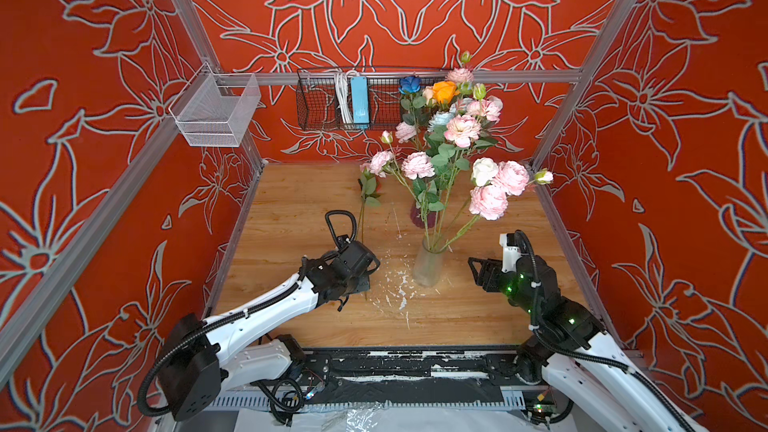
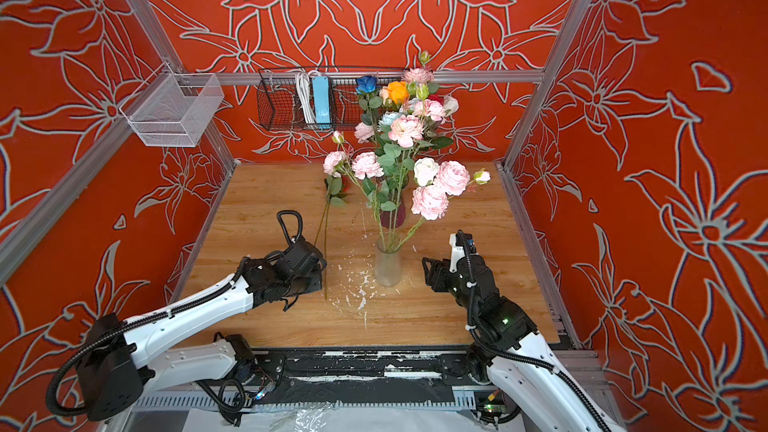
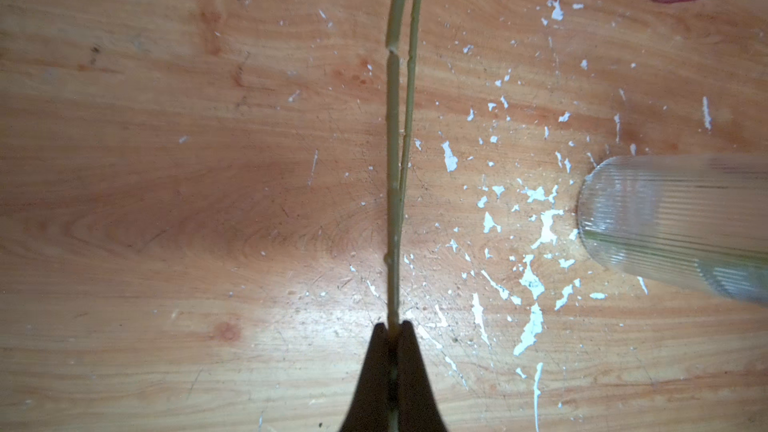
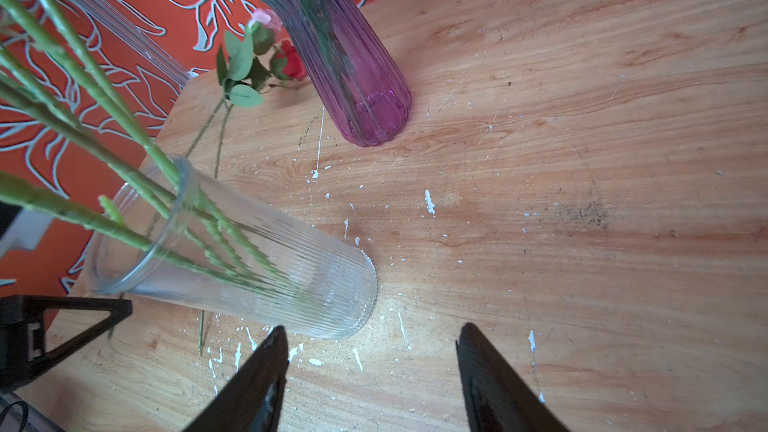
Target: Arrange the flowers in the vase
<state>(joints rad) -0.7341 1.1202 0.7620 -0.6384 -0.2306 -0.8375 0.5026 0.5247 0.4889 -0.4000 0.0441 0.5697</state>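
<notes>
Left tool (image 3: 395,328) is pressed together on the lower end of a loose stem (image 3: 392,160). A thinner stem (image 3: 411,76) is seen alongside; whether it is pinched too cannot be told. The held end is raised off the surface (image 1: 291,201), both heads (image 4: 293,62) toward the far edge, left of middle.

Right tool (image 4: 374,328) is spread and empty, just beside the clear vase (image 1: 428,265), which stands mid-surface holding several flowers (image 1: 488,201).

The stem is judged light, thin, wiry and springy, and top-heavy once raised. A hold this low is expected to let the head swing. The vase is judged fragile and easily tipped.
</notes>
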